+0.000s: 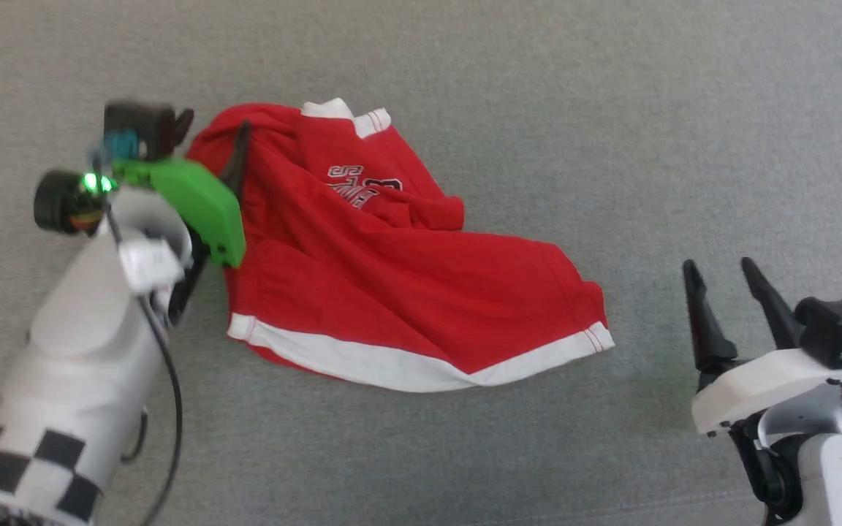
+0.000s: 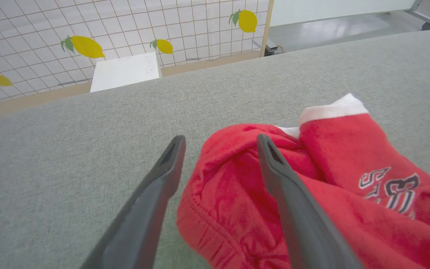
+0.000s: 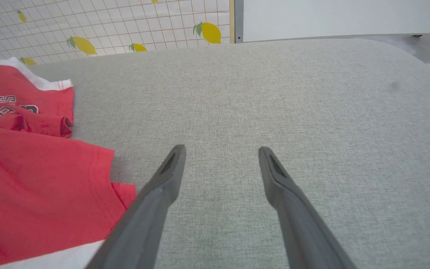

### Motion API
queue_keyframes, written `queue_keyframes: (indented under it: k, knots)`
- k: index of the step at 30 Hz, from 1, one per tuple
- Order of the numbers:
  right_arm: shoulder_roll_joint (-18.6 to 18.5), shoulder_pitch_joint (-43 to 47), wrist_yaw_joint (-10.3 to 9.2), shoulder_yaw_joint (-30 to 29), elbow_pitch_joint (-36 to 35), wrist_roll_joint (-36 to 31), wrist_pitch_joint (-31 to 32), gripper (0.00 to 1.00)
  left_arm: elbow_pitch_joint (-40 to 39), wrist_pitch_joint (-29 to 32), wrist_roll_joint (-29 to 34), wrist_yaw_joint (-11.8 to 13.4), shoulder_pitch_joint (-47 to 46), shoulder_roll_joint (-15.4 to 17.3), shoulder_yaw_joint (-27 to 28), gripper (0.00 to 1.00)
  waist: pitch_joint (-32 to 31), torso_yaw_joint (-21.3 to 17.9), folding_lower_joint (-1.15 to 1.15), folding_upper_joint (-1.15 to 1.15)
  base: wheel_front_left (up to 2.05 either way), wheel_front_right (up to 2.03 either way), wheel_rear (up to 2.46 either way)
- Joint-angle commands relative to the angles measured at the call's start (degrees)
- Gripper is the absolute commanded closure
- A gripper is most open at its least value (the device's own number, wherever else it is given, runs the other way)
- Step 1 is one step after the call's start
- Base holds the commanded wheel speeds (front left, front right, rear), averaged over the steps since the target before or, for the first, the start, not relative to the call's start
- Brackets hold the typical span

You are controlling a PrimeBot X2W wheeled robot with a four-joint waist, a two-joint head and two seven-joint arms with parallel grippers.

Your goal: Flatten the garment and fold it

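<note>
Nearest, the right claw (image 1: 717,264) hovers with fingers apart over the grey counter (image 1: 611,109), to the right of the crumpled red garment (image 1: 392,292), at whose far left bunched edge the left claw (image 2: 220,140) stands spread wide, one finger above the fabric and the other above the counter.
</note>
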Motion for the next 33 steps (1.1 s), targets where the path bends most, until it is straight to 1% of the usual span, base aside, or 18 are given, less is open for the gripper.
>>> queue_keyframes:
  k: [1,4,5,11,15,18,21,23,27,33]
  knots:
    - [0.0,0.2,-0.1,-0.4,-0.3,-0.1,-0.5,0.0,-0.5,-3.1,-0.4,0.8,2.5,-0.1,0.8,0.0,-2.9,2.6,0.0,0.0,0.0,0.0,0.0]
    - [0.0,1.1,-0.1,-1.2,-1.1,-0.6,0.0,0.0,-3.2,-7.5,-1.2,2.2,6.4,-0.6,2.4,0.0,-4.8,4.3,0.0,0.0,0.0,0.0,0.0]
    - [0.0,2.1,-0.1,-1.8,-2.4,-0.8,0.6,0.0,-9.0,-9.1,-1.2,3.4,11.6,-0.6,3.8,0.0,-6.4,5.9,0.0,0.0,0.0,0.0,0.0]
    - [0.0,3.7,-0.1,-2.3,-5.0,-1.2,2.1,0.0,-24.0,-9.5,0.2,4.8,24.2,-0.1,3.9,0.0,-8.6,7.8,0.0,0.0,0.0,0.0,0.0]
    - [0.0,4.5,-0.1,-2.0,-5.7,-1.1,2.9,0.0,-29.5,-9.4,-0.1,5.4,31.2,0.3,2.5,0.0,-9.2,8.2,0.0,0.0,0.0,0.0,0.0]
    - [0.0,5.0,-0.1,-1.7,-5.7,-0.8,3.2,0.0,-30.3,-8.1,-0.4,6.2,33.9,0.2,1.4,0.0,-9.4,8.3,0.0,0.0,0.0,0.0,0.0]
    - [0.0,5.3,-0.1,-1.2,-5.7,-0.5,3.3,0.0,-29.1,-6.8,-1.2,8.3,34.6,-0.7,1.9,0.0,-9.2,7.9,0.0,0.0,0.0,0.0,0.0]
    - [0.0,5.4,-0.1,-1.0,-5.7,-0.3,3.3,0.0,-27.9,-5.8,-1.7,9.1,34.1,-1.2,2.1,0.0,-9.0,7.5,0.0,0.0,0.0,0.0,0.0]
    - [0.0,5.3,-0.1,-0.3,-5.4,0.0,3.2,0.0,-25.0,-2.3,-2.4,9.3,32.2,-1.9,1.5,0.0,-8.5,6.2,0.0,0.0,0.0,0.0,0.0]
    - [0.0,5.1,-0.1,0.6,-4.7,0.6,2.8,0.0,-22.0,3.1,-3.0,10.0,30.1,-1.5,0.8,0.0,-8.3,4.1,0.0,0.0,0.0,0.0,0.0]
